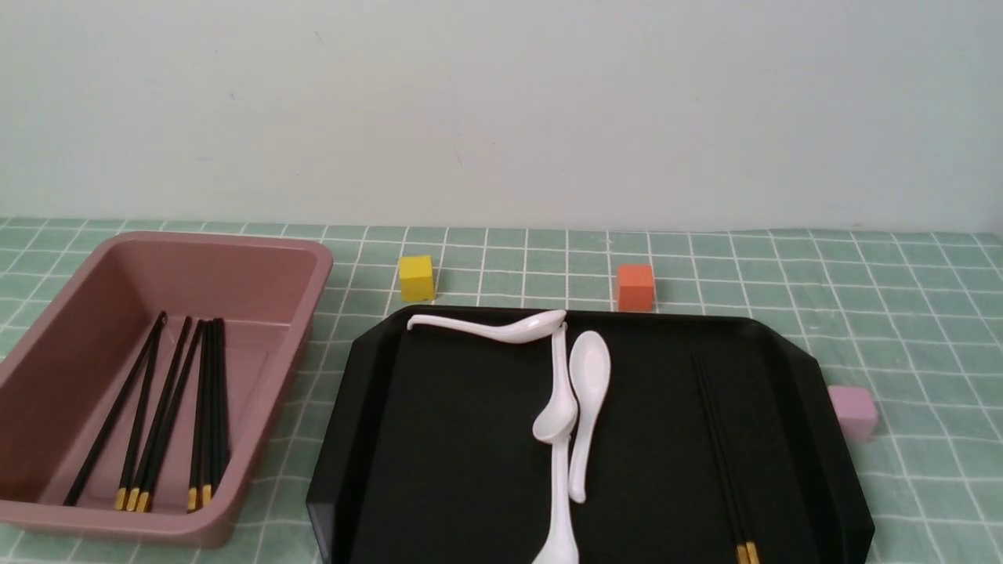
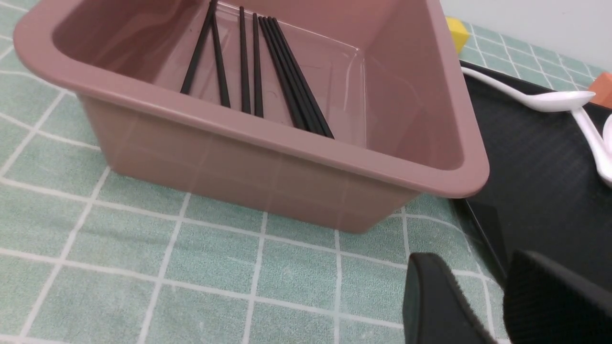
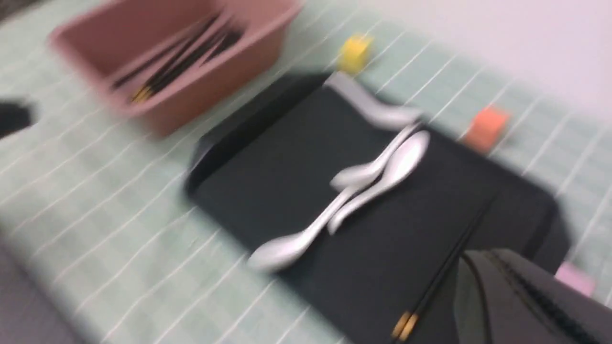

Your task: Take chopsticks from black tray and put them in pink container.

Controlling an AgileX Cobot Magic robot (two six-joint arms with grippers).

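Observation:
Two chopsticks (image 1: pixel 721 446) lie side by side on the right part of the black tray (image 1: pixel 454 439), gold bands toward me. Several more chopsticks (image 1: pixel 168 407) rest inside the pink container (image 1: pixel 63 345) at the left. Neither gripper shows in the front view. In the left wrist view my left gripper (image 2: pixel 478 270) stands open and holds nothing, above the cloth between the pink container (image 2: pixel 287 167) and the black tray (image 2: pixel 535 191). The blurred right wrist view shows my right gripper (image 3: pixel 483 258) shut, high above the table, apparently holding nothing.
Four white spoons (image 1: pixel 588 392) lie in the tray's middle and far edge. A yellow cube (image 1: pixel 416 277) and an orange cube (image 1: pixel 635 287) stand behind the tray. A pale pink cube (image 1: pixel 852 411) sits at its right side. Green checked cloth covers the table.

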